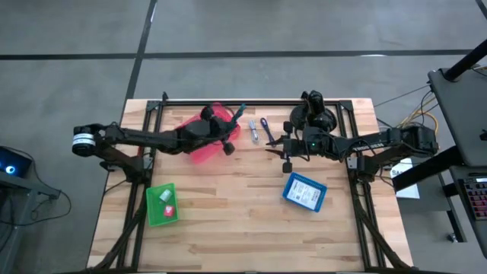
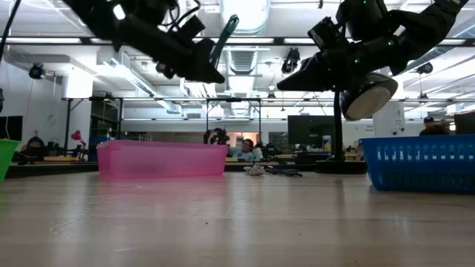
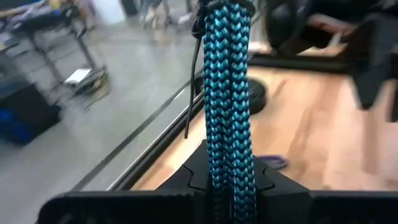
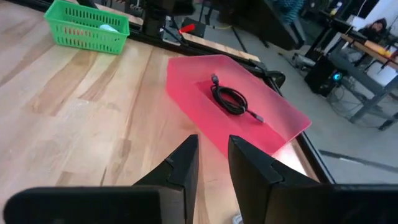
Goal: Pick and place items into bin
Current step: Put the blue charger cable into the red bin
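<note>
L claw [image 1: 228, 141] pinched teal braided cord [image 3: 227, 93] over pink bin [image 4: 261, 118] nr desk's far edge; black cable [image 4: 231, 99] inside. Placing step; next: release. R claw [image 4: 211, 163] slightly spread, empty.

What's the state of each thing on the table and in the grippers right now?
Left gripper: shut on teal braided cord, raised over pink bin.
Right gripper: open, empty, above the table.
Pink translucent bin: holds black coiled cable.
Green basket: holds small red and white pieces.
Blue basket: contents unclear.
White-grey and dark blue-purple bundled cables: lying on the table.
</note>
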### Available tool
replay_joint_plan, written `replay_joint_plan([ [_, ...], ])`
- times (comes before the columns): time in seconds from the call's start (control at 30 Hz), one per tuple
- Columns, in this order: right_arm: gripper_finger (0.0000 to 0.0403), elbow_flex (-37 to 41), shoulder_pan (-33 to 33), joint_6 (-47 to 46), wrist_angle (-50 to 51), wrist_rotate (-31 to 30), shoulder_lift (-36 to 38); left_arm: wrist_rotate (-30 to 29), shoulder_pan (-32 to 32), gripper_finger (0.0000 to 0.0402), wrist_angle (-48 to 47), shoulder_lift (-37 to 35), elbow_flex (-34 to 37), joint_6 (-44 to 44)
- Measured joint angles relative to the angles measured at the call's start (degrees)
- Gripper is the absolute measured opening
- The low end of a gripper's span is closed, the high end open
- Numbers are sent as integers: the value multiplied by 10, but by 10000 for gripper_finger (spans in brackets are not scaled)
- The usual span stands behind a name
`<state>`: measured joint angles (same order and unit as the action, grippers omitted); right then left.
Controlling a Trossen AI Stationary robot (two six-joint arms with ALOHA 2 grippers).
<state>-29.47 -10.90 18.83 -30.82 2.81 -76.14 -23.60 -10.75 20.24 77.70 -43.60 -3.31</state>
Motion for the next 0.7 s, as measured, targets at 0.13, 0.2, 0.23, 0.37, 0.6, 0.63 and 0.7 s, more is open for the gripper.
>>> replay_joint_plan([
  [0.13, 78, -1, 0, 11, 0, 0, 0, -21, -2, 14, -173, -1, -81, 35],
  [0.2, 79, -3, 0, 13, 0, 0, 0, -25, -1, 14, -245, -1, -109, 61],
  [0.23, 79, -4, 0, 12, 0, 0, 0, -25, -1, 14, -279, -1, -120, 76],
  [0.37, 75, -6, 0, 11, 0, 0, 0, -39, -2, 14, -375, -2, -137, 130],
  [0.6, 68, -6, 0, 11, 2, 0, 0, -39, -20, 14, -524, -3, -156, 228],
  [0.63, 69, -6, 0, 11, 2, 0, 0, -40, -25, 14, -535, -3, -156, 239],
  [0.7, 71, -5, 0, 11, 3, 0, 0, -36, -34, 14, -544, -3, -151, 242],
])
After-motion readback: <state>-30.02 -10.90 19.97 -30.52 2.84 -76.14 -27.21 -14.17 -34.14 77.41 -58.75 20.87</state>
